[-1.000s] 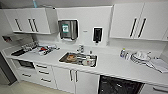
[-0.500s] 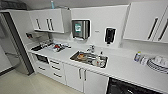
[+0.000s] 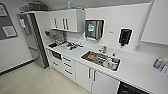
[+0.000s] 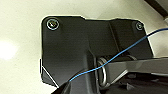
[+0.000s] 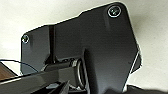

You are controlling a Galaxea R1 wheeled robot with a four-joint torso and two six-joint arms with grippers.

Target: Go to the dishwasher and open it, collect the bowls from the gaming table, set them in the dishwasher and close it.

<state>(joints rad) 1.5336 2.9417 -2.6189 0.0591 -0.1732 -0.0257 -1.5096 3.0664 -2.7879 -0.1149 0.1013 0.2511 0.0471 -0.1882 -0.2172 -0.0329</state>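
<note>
Dishwasher [image 3: 131,89]: dark opening at lower right of the frame, under the white counter [image 3: 135,72]; sink [image 3: 101,59] at centre, holding dishes; gripper state, left and right: cannot be determined.

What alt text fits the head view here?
A white kitchenette counter with a stainless-steel sink holding dishes, seen from above. White wall cabinets and a steel paper-towel dispenser hang behind it; a dark appliance opening shows below the counter.
</note>
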